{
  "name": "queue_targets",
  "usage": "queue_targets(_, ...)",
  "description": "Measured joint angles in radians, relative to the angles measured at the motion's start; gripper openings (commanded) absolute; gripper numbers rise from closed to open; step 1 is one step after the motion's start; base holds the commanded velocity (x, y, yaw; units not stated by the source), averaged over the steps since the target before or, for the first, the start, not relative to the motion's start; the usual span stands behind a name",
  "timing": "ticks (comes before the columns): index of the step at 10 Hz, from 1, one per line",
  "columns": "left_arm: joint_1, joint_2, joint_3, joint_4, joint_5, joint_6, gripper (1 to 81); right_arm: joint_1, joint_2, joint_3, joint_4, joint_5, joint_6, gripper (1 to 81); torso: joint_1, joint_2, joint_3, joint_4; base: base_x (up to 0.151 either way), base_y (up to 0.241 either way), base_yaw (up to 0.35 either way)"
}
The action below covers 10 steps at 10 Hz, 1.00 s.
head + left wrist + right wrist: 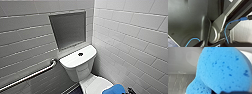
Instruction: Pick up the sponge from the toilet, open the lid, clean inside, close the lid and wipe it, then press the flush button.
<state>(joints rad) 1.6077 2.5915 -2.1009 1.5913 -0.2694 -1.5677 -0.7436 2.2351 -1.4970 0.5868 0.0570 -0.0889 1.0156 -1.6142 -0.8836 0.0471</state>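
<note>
Grey-tiled bathroom wall (25,45), white toilet (77,66), lid (96,85) down — blue sponge (113,89) pinched in right claw (127,91).

Sponge (224,70): bright blue, speckled with darker blue pores. Toilet (78,66): glossy white all over. Lid (95,83): same white. Flush button (80,54): dark, near black, on the white tank top. Wall tiles (130,32): pale grey-white, brick pattern, lighter grout lines. Niche (68,30): flat mid grey with a white edge. Grab bar (30,76): silvery metal. Floor (73,89): dark, bluish. Cable (226,33): light blue against dark grey robot casing.
</note>
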Motion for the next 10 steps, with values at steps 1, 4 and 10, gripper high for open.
queue_targets(1,0.014,0.027,-0.038,0.001,0.0,0.0,81.1,0.025,0.029,-0.045,0.015,-0.02,0.0,1.0,0.0,0.0,0.0,0.0,0.0,0.0,0.0)
queue_targets(4,0.024,0.123,-0.146,0.002,-0.012,0.0,81.1,0.104,0.133,-0.164,0.066,-0.092,0.003,1.0,-0.003,-0.001,-0.053,-0.002,0.0,0.0,0.0)
queue_targets(10,0.036,0.127,-0.154,0.003,-0.026,0.0,81.1,0.227,0.348,-0.374,0.16,-0.05,0.023,1.0,-0.003,0.0,-0.111,-0.002,0.0,0.0,0.0)
